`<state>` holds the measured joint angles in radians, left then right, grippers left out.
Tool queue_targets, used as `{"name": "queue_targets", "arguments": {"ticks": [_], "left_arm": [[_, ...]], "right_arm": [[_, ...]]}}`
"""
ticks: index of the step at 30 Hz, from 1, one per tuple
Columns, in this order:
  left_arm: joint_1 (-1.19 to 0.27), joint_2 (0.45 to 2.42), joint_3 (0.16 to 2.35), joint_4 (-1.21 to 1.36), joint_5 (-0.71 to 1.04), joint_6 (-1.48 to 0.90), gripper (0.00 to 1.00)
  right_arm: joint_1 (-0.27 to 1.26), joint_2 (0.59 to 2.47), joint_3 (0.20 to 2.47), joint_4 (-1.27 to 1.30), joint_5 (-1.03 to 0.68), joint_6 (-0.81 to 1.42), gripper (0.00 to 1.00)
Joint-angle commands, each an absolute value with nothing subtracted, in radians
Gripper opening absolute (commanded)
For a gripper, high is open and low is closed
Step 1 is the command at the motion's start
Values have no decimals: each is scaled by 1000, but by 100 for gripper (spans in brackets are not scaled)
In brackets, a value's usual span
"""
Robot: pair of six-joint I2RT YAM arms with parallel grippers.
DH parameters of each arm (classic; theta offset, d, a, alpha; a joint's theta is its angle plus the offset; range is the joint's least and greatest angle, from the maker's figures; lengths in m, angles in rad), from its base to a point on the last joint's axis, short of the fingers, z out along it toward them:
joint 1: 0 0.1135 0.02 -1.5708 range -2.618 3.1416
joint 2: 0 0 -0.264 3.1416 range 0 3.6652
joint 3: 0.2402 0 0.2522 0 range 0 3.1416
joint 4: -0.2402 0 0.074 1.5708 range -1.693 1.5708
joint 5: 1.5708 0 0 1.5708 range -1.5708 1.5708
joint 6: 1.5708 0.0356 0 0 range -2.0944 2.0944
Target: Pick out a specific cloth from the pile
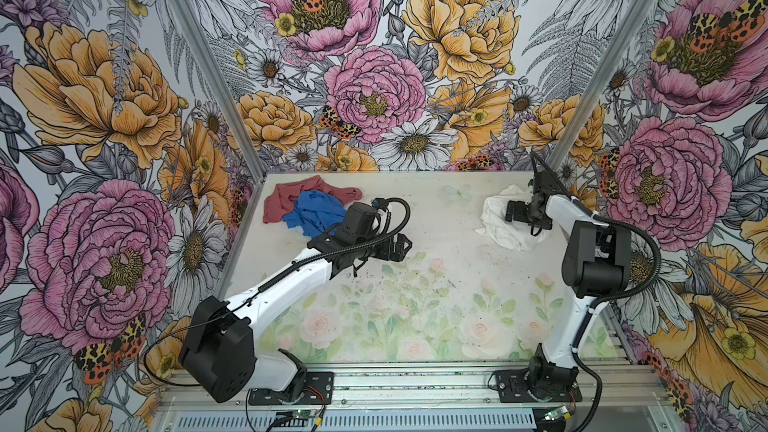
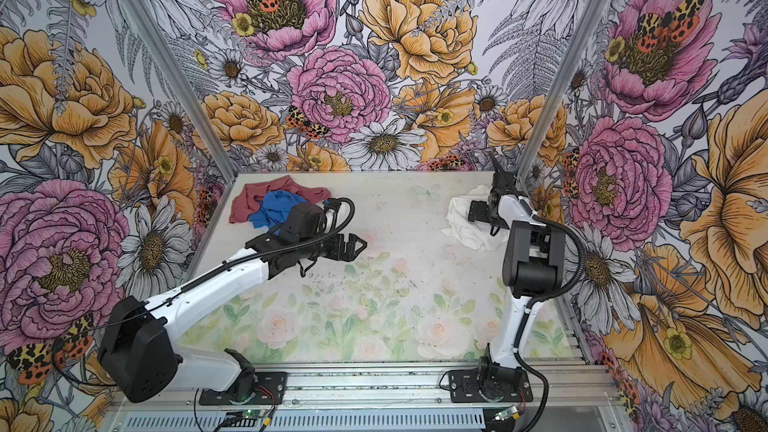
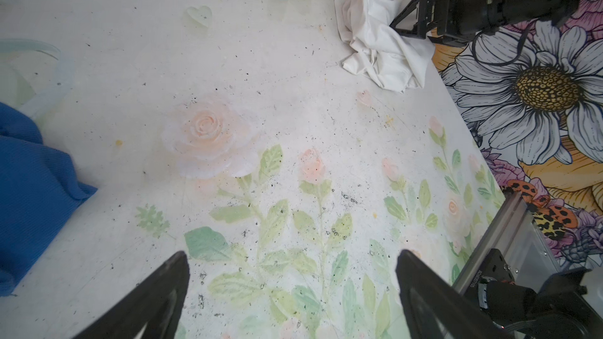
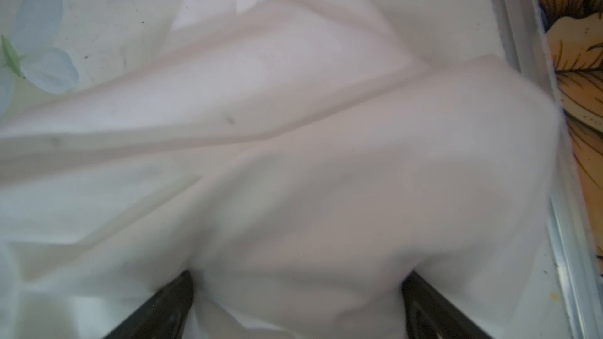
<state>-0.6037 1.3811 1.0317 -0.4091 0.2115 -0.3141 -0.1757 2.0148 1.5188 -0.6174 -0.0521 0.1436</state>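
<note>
- The pale, flower-printed table (image 1: 436, 305) stands between walls (image 1: 104, 118) covered in big painted blossoms.
- In both top views the white cloth (image 1: 500, 228) lies crumpled at the far right, well apart from the pile (image 1: 309, 207) at the far left, where a blue cloth (image 1: 311, 211) lies on a red cloth (image 1: 282, 201).
- Only the right wrist view, blurred, shows the right gripper (image 4: 298, 288) spread wide, with white fabric bulging between its fingers.
- The left gripper (image 3: 292, 265) gapes over bare table, and its arm hides the pile's near edge.
</note>
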Motion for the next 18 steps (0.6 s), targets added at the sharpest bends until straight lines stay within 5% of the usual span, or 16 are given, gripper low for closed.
{"name": "queue_targets", "arguments": {"ticks": [1,12,18], "left_arm": [[-594,1375,1010,-379,235,-309,99],[-586,1317,973,-375,235,-309,99],[-579,1299,967,-375,242,-307,99]], "right_arm": [[-141,2057,1547,-675,-90,115,99],[-74,2245,1709,-865,49,110,98],[-83,2268,1753,-919,0,109,88]]}}
